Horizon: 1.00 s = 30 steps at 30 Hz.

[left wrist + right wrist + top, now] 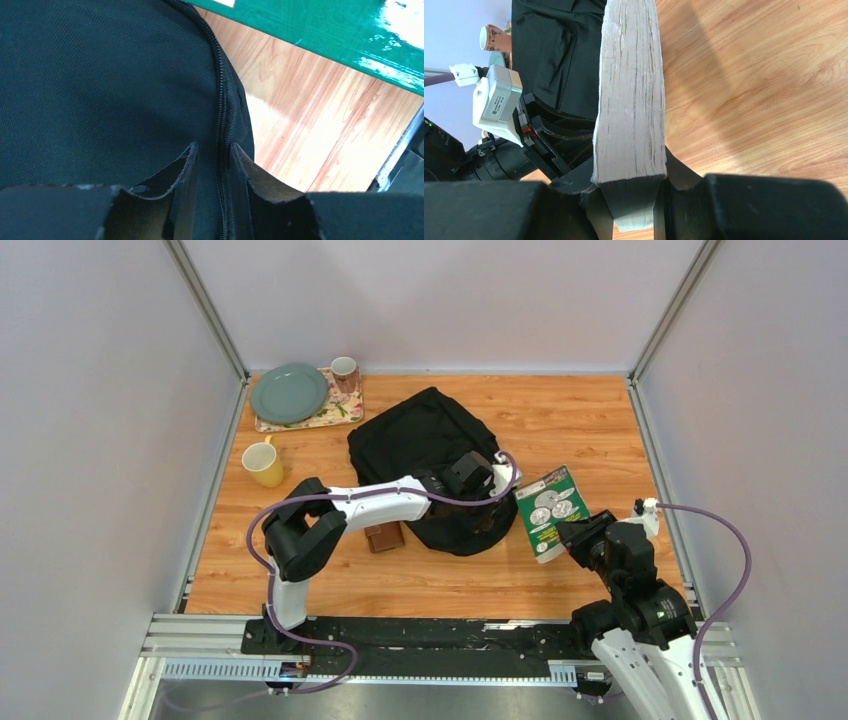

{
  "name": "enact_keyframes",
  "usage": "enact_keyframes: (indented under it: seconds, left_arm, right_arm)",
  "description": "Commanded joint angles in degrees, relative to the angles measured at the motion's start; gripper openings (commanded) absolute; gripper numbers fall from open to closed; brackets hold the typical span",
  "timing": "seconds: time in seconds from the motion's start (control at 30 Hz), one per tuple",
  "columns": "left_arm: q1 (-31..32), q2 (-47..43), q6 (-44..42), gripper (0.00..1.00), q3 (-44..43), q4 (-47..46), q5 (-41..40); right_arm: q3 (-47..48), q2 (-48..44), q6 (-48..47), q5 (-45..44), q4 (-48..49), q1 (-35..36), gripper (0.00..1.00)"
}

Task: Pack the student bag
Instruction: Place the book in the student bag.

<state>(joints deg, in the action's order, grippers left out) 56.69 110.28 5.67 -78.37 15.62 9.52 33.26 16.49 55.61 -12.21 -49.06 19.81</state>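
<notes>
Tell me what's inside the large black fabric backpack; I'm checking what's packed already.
Nothing inside shows. The large black fabric backpack is zipped where the left gripper pinches it; fabric covers any contents.

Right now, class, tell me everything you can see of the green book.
The book looks like a thick paperback: green cover printed with round silver coin-like pictures, pale, slightly rough page edges. It is closed, just right of the bag, its near corner pinched in the right gripper. Whether it rests on the table is unclear.
</notes>
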Motion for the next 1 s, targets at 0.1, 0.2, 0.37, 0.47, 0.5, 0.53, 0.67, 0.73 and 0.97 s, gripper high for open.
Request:
enact_keyframes:
  seconds: [0.1, 0.2, 0.37, 0.47, 0.5, 0.53, 0.67, 0.73, 0.97]
  left_arm:
    - [-2.5, -4.3, 4.3, 0.38, 1.4, -2.0, 4.5]
    - [-2.7, -3.9, 4.3, 0.36, 1.6, -1.7, 4.6]
    - [-2.7, -3.5, 3.6, 0.22, 1.5, -1.2, 4.1]
    - [-2.7, -3.1, 3.2, 0.15, 1.3, -1.0, 4.5]
    - [-2.7, -3.1, 2.8, 0.06, 1.2, -0.9, 5.2]
    - [-2.7, -2.9, 2.6, 0.03, 1.0, -0.8, 5.5]
    - [-2.7, -2.4, 2.2, 0.00, 1.3, -1.1, 8.3]
    - [-2.7, -2.4, 2.1, 0.00, 1.3, -1.1, 9.6]
    - [-2.6, -1.6, 2.0, 0.20, 2.1, -0.9, 8.1]
  right_arm:
    - [1.0, 0.1, -0.3, 0.6, 6.8, 0.1, 0.07]
    - [1.1, 0.3, -0.2, 0.6, 6.8, 0.1, 0.07]
    - [1.0, 0.4, -0.3, 0.7, 6.9, 0.1, 0.08]
    - [1.0, 0.6, -0.4, 0.9, 7.0, 0.1, 0.08]
    - [0.9, 0.5, -0.5, 0.9, 7.0, 0.1, 0.08]
    - [0.9, 0.5, -0.3, 1.0, 7.0, 0.1, 0.08]
    - [1.0, 0.2, -0.3, 1.0, 6.7, 0.0, 0.08]
    - [1.2, 0.1, -0.3, 0.8, 6.6, 0.1, 0.08]
    - [1.4, -0.1, -0.3, 0.8, 6.4, 0.1, 0.08]
